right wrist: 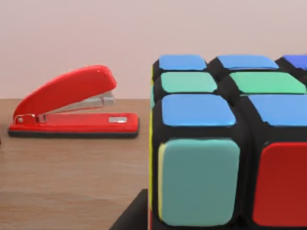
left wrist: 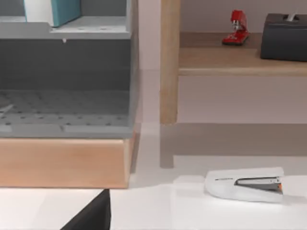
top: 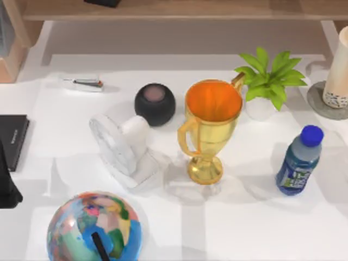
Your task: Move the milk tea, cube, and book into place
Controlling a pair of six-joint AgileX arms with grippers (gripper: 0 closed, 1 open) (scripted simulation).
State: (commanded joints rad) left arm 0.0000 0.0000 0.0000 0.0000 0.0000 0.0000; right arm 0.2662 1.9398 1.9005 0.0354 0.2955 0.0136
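The cube [right wrist: 225, 143] is very close in the right wrist view, with blue, green, teal and red squares on a black grid. It is over a wooden shelf [right wrist: 72, 182], and my right gripper is right at it. The milk tea [top: 338, 70], a tall cream cup with a speckled base band, stands on a grey coaster [top: 321, 106] at the table's far right edge. A corner of the teal book [left wrist: 62, 9] shows on the top level of a grey rack [left wrist: 67, 81] in the left wrist view. My left arm [top: 6, 187] is at the table's left edge.
On the table stand a gold trophy [top: 209, 128], white fan [top: 122, 147], black speaker [top: 155, 103], potted plant [top: 269, 79], blue-capped bottle [top: 299, 160], globe [top: 95, 228], white stapler [top: 84, 83] and thin black book [top: 12, 138]. A red stapler [right wrist: 72, 103] lies beside the cube.
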